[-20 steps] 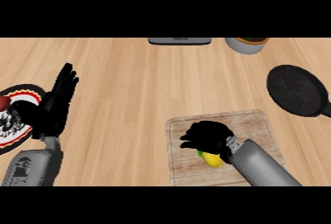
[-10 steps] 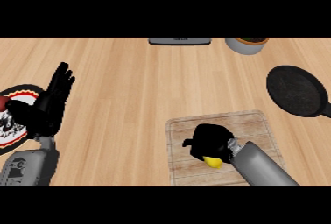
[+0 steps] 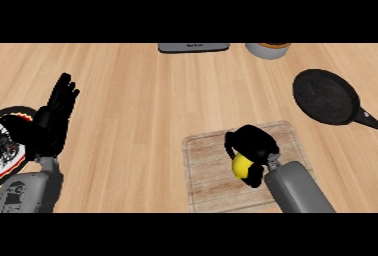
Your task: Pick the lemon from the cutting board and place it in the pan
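The robot's right hand curls its black fingers around a yellow lemon above the pale wooden cutting board at the lower middle of the light-wood tabletop; whether the fruit is lifted clear of the board or touching it cannot be told from this steep angle. The dark round pan lies well apart at the upper right, its handle pointing toward the right edge, with nothing visible inside it. At the left edge, the left hand rests open, fingers straight and pointing up, holding nothing, partly over a plate patterned in red, white and black. Along the far edge sit a grey flat object and a grey round container, its contents seemingly brownish but cut off by the frame.
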